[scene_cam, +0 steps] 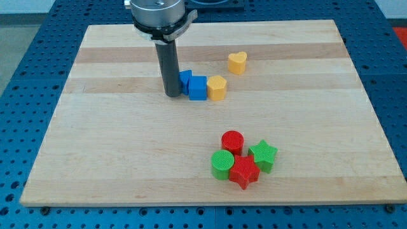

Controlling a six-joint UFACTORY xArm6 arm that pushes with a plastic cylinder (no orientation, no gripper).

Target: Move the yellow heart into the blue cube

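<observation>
The yellow heart [238, 62] lies on the wooden board toward the view's top, right of centre. The blue cube [198, 88] sits below and to the left of it, a gap apart. A second blue block [185, 81] touches the cube's left side, and a yellow hexagonal block [217, 88] touches its right side. My tip [172, 94] rests on the board just left of the two blue blocks, close against the left one. The rod stands upright above it.
A cluster sits toward the view's bottom right: a red cylinder [232, 141], a green cylinder [222, 164], a red star [244, 172] and a green star [264, 155]. The board's edges [57, 114] border a blue perforated table.
</observation>
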